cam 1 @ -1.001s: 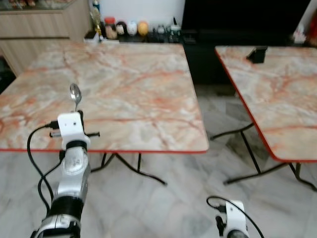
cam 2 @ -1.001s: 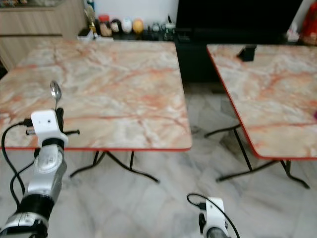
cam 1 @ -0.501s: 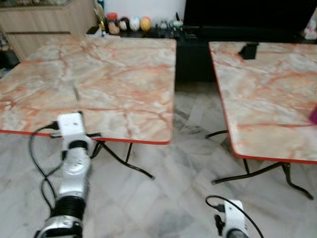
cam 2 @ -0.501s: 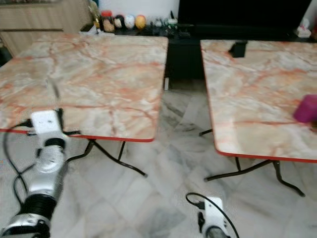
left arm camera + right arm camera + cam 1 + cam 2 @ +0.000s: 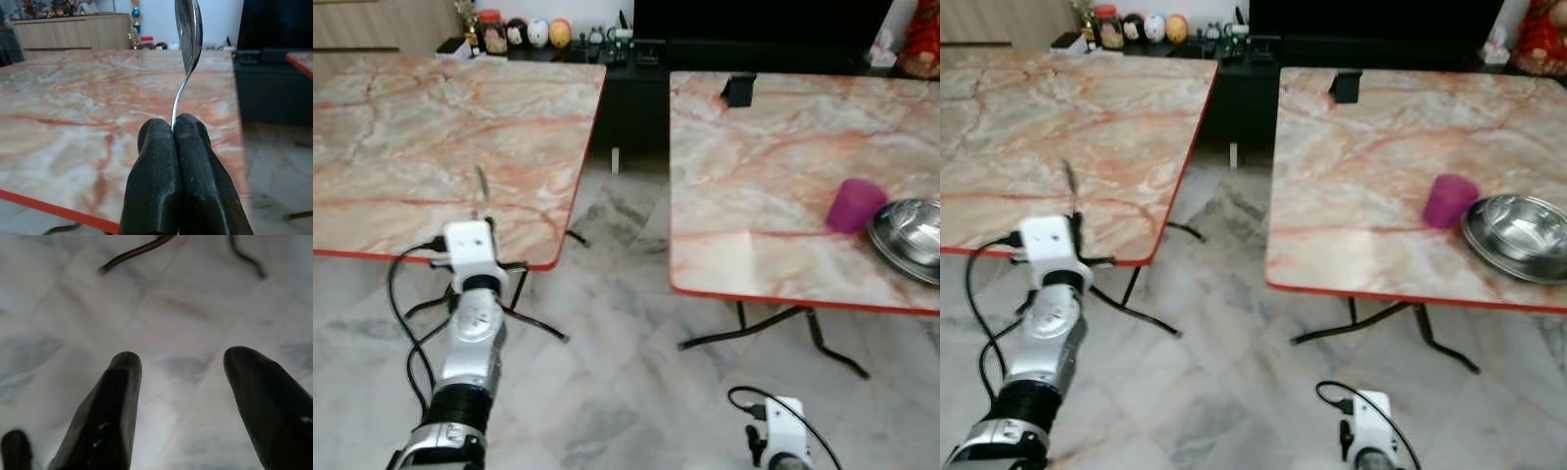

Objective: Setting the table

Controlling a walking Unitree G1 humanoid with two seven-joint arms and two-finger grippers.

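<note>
- The left pincer point(image 5: 172, 129) is clenched on the thin handle of a metal spoon point(image 5: 188, 34), and the spoon stands upright with its bowl at the top.
- In the left eye view the left arm reaches forward on the left side, and the spoon point(image 5: 480, 183) shows above the white wrist block, beyond the near edge of the left table point(image 5: 401, 108).
- The left table has a marble-pattern top with a red edge, and black folding legs under it.
- The right table point(image 5: 754, 196) has the same top and stands to the right, with a gap of floor between the two.
- On the right table, in its near half, a purple cup point(image 5: 855, 205) stands just beside a steel bowl point(image 5: 909, 231); whether they touch I cannot tell.
- A small black object point(image 5: 738, 90) stands at the far edge of the right table.
- The right pincer point(image 5: 181, 396) hangs low at the near right, over the grey marble floor point(image 5: 63, 333); its two black fingers are well apart and hold nothing.
- Behind the tables there is a dark low cabinet with small jars and figures point(image 5: 519, 32) on it.
- In the left wrist view a wooden sideboard point(image 5: 63, 32) stands far behind the left table.
</note>
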